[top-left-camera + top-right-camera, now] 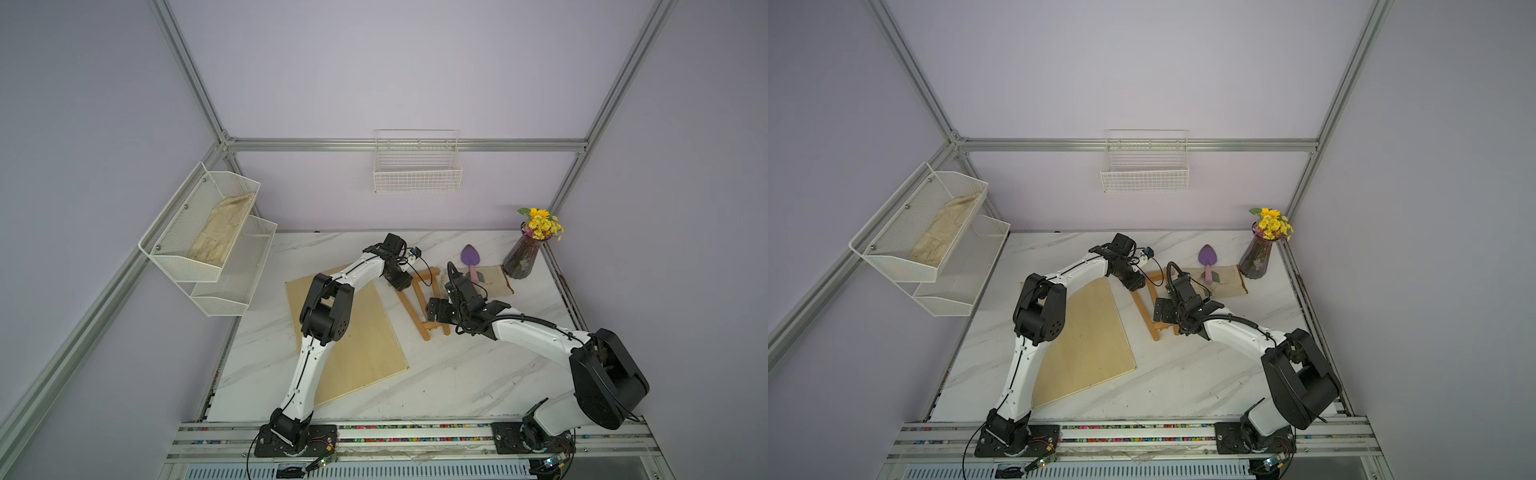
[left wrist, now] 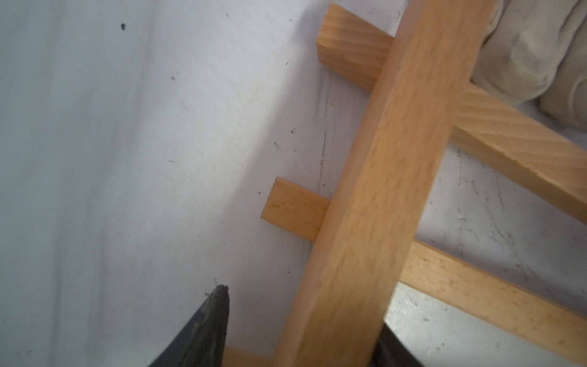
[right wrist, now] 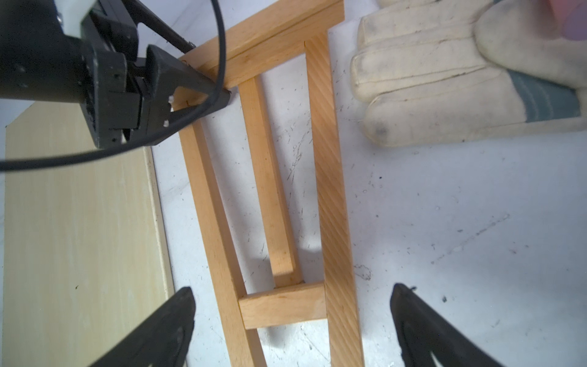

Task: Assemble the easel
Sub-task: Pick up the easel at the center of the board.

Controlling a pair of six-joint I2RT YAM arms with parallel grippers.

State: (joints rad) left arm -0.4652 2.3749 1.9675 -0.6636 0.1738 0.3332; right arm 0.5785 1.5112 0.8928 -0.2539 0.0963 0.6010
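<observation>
Two pincers are positioned over the easel (image 3: 328,190), which is laid flat on the marble table (image 1: 457,374) just beside the long edge of the pale wooden board (image 1: 365,345). The left gripper (image 2: 305,317) is set astride the ledge bar, close to the slanted leg nearest the board. A gap is seen between one finger (image 2: 219,317) and the wood, so its jaws are apart and nothing is clamped. The right gripper (image 3: 293,287) is held spread wide over the easel's narrow end, with neither finger touching wood. A soiled glove (image 3: 444,79) is seen farther from the board, past the easel.
</observation>
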